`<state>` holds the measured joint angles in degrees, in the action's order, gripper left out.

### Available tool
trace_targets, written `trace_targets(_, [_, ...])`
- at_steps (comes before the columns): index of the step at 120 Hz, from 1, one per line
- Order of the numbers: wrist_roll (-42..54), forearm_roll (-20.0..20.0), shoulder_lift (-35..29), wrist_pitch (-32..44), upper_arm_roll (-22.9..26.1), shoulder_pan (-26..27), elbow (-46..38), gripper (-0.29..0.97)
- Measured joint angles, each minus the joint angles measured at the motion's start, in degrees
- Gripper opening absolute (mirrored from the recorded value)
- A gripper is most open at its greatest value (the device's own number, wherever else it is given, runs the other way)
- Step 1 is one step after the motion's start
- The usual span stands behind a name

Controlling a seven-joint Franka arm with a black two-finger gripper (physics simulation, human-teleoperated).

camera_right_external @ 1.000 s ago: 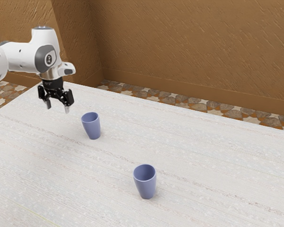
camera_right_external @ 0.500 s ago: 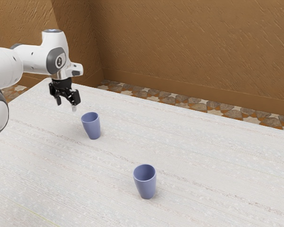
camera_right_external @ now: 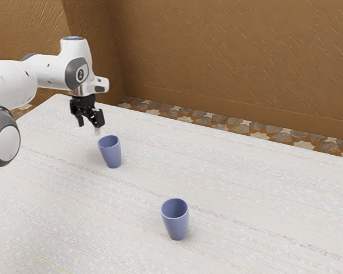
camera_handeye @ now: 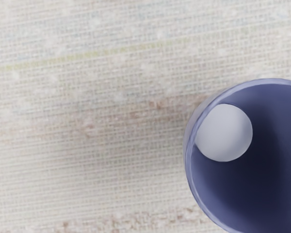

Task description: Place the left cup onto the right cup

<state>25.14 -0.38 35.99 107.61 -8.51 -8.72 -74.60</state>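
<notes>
Two blue-violet cups stand upright on the pale wooden table [camera_right_external: 246,188]. The left cup [camera_right_external: 110,150] is farther back; the right cup [camera_right_external: 175,218] stands nearer the front. My gripper [camera_right_external: 92,124] hangs open just above and slightly behind the left cup's rim, toward the exterior view's left, touching nothing. From the hand's camera I look straight down into the left cup [camera_handeye: 247,155], seeing its dark inside and a white ball within, with bare table beside it.
A brown wall and a strip of patterned floor [camera_right_external: 263,128] lie beyond the table's far edge. Open tabletop surrounds both cups, and well over a cup's height of table separates them.
My arm has swung toward the exterior view's right and farther back, bringing the gripper from well left of the left cup to just above its rim. Both cups stayed put.
</notes>
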Motion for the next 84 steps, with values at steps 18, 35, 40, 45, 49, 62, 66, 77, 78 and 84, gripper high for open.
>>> trace_targets(18, [0.72, -0.16, 0.74, -0.36, 0.7, -0.03, 1.03, 0.68])
trace_targets(35, [1.55, -0.2, 1.96, -0.51, 0.85, -0.06, 2.22, 0.68])
trace_targets(40, [1.78, -0.25, 2.32, -0.54, 0.86, -0.06, 2.37, 0.68])
trace_targets(45, [1.99, -0.3, 2.6, -0.55, 0.86, -0.06, 2.54, 0.68])
trace_targets(49, [2.15, -0.32, 2.83, -0.56, 0.88, -0.04, 2.76, 0.68])
trace_targets(62, [2.6, -0.37, 3.46, -0.61, 1.31, -0.04, 3.34, 0.68])
trace_targets(66, [2.73, -0.38, 3.74, -0.63, 1.39, -0.05, 3.55, 0.68])
trace_targets(77, [3.03, -0.63, 4.68, -0.65, 1.47, -0.06, 4.25, 0.68])
trace_targets(78, [3.06, -0.66, 4.76, -0.65, 1.47, -0.06, 4.29, 0.68])
trace_targets(84, [3.21, -0.83, 5.05, -0.65, 1.48, -0.06, 4.45, 0.68])
